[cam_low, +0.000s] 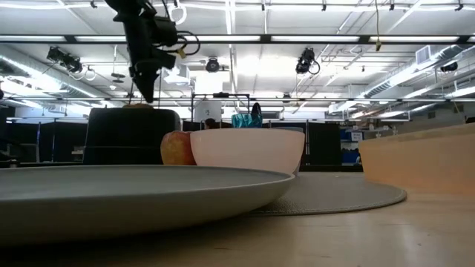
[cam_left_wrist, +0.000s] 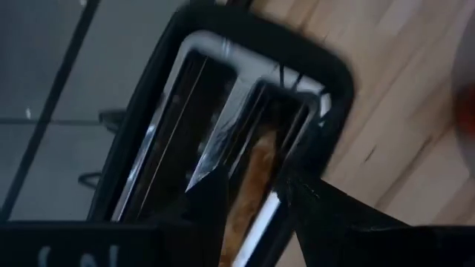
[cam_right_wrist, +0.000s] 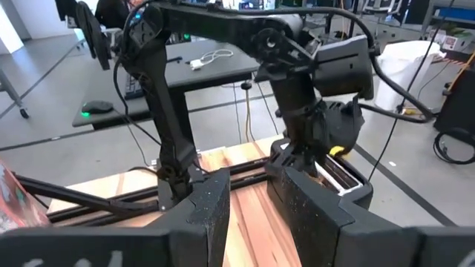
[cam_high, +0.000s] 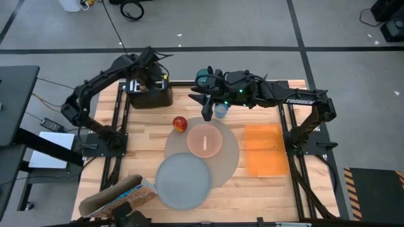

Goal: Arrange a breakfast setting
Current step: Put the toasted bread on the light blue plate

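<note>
Your left claw point(cam_left_wrist: 252, 200) hangs over the black toaster point(cam_high: 151, 96) at the worktop's point(cam_high: 145, 157) far edge, fingers apart on either side of the toast point(cam_left_wrist: 251, 185) standing in its slot. Your right claw point(cam_right_wrist: 249, 200) hovers near the blue cup point(cam_high: 220, 110), fingers apart, holding nothing. The bowl point(cam_high: 204, 139) sits on the placemat point(cam_high: 228, 165), the apple point(cam_high: 180, 123) just beside it, the plate point(cam_high: 182, 181) overlapping the mat's near edge.

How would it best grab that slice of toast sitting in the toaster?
Probably by the toast slice's top edge, coming straight down from above. It stands upright in the black toaster's narrow slot, so only that edge is reachable. The left gripper straddles it already, one finger on each face.
</note>
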`<state>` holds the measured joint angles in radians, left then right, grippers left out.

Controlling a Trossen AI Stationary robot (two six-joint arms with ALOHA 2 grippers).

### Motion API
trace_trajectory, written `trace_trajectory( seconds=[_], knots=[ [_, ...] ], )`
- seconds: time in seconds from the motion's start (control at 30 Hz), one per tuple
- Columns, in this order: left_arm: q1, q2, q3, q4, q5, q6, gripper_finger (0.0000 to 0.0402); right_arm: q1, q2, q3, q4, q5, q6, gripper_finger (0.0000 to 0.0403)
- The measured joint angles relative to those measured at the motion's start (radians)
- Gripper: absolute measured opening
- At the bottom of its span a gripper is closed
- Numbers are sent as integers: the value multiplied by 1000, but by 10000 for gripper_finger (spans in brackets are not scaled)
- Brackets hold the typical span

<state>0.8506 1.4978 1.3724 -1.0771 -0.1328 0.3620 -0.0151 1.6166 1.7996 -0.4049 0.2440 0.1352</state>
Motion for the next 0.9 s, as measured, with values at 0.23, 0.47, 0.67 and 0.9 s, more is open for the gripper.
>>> trace_trajectory(
  seconds=[0.23, 0.47, 0.67, 0.9],
  knots=[
    [65, 9, -1, -33, 31, 31, 155, 0, 0, 0, -11, -1, 0, 130],
    [66, 38, -6, -51, 56, 73, 157, 0, 0, 0, -12, -2, 0, 130],
    [72, 69, -3, -93, 55, 131, 157, 6, 1, 0, -14, -2, 0, 130],
    [72, 70, -3, -86, 59, 133, 122, 7, 0, 0, -15, -6, 0, 130]
  ],
)
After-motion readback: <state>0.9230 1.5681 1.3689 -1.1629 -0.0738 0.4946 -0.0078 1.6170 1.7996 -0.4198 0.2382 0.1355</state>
